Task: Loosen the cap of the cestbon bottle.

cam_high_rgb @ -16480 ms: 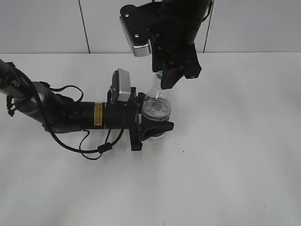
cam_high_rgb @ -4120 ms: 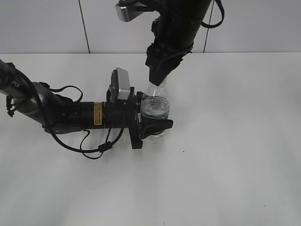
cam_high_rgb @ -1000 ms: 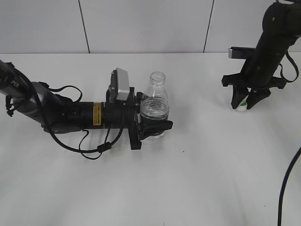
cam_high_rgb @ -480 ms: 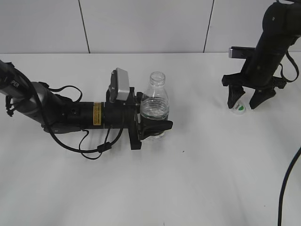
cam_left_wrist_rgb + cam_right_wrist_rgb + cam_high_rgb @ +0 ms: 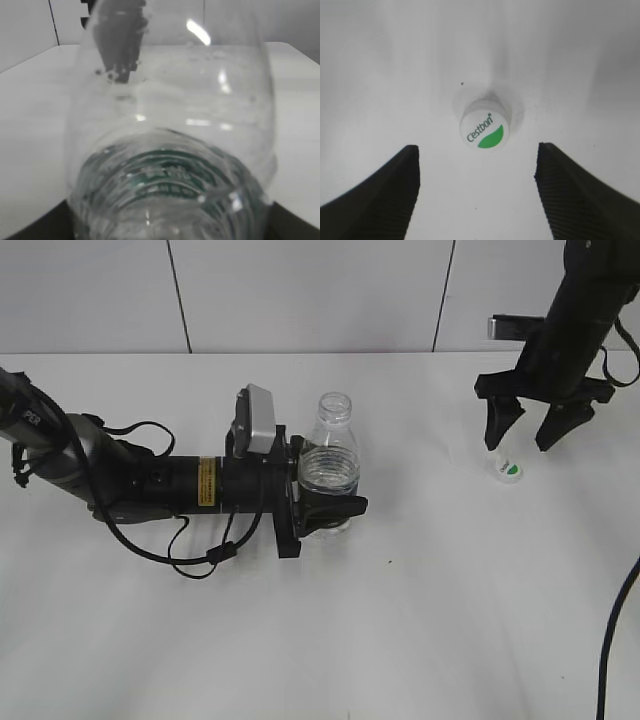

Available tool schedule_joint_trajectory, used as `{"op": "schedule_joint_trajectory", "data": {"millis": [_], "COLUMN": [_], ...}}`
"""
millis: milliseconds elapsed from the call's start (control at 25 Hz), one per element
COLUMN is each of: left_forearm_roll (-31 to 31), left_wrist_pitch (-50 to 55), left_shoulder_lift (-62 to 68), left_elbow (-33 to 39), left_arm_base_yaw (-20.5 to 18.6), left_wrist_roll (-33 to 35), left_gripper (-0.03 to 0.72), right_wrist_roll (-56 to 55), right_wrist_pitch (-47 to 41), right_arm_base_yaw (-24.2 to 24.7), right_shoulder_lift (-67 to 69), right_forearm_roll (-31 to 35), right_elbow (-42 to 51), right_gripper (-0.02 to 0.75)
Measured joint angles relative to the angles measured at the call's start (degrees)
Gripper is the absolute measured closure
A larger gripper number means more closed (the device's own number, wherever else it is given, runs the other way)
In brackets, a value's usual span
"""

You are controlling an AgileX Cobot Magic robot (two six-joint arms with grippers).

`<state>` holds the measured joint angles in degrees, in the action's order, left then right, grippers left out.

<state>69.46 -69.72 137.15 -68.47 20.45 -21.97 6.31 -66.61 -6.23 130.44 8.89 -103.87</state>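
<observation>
The cestbon bottle (image 5: 329,466) stands upright at the table's middle with its neck open and no cap on it. My left gripper (image 5: 322,508) is shut on the bottle's lower body; the bottle (image 5: 170,150) fills the left wrist view. The cap (image 5: 510,469) lies on the table at the right, white with a green patch. It shows in the right wrist view (image 5: 485,128) with "Cestbon" lettering on top. My right gripper (image 5: 528,435) is open and empty, raised just above the cap, its fingertips (image 5: 476,172) apart on either side.
The white table (image 5: 420,620) runs back to a grey panelled wall (image 5: 300,290). The left arm and its cable (image 5: 190,555) lie along the table at the left. A black cable (image 5: 615,630) hangs at the right edge.
My right gripper opened, let go of the cap on the table at the right, and rose above it. The left gripper and the bottle have not moved.
</observation>
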Motion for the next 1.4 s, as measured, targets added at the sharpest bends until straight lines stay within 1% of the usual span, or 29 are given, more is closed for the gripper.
{"op": "schedule_joint_trajectory", "data": {"millis": [160, 320, 520, 640, 880, 1200, 1400], "left_forearm_roll": [0.0, -1.0, -3.66, -4.54, -4.67, -0.09, 1.62], "left_wrist_pitch": [0.0, 0.11, 0.37, 0.44, 0.44, 0.43, 0.45], "left_shoulder_lift": [0.0, 0.0, 0.0, 0.0, 0.0, -2.55, -2.55], "left_elbow": [0.0, 0.0, 0.0, 0.0, 0.0, 0.09, 0.2], "left_arm_base_yaw": [0.0, 0.0, 0.0, 0.0, 0.0, -0.07, -1.63], "left_wrist_roll": [-0.17, -2.85, -3.93, -4.08, -5.88, -9.06, -12.14], "left_gripper": [0.288, 0.281, 0.176, 0.155, 0.149, 0.149, 0.149], "right_wrist_roll": [0.17, 0.17, 0.17, 0.17, 0.21, 0.21, 0.21], "right_wrist_pitch": [-2.22, -2.54, -2.73, -2.77, -2.77, -2.77, -2.77], "right_arm_base_yaw": [0.0, 0.0, 0.0, 0.0, 0.0, 0.0, 0.0], "right_shoulder_lift": [0.0, 0.0, 0.0, 0.0, 0.0, 0.0, 0.0], "right_forearm_roll": [0.0, 0.0, 0.04, 0.04, -0.08, -0.12, -0.12], "right_elbow": [-2.91, -3.85, -3.91, -3.91, -3.91, -3.93, -3.93], "right_gripper": [0.188, 0.188, 0.187, 0.186, 0.186, 0.183, 0.183]}}
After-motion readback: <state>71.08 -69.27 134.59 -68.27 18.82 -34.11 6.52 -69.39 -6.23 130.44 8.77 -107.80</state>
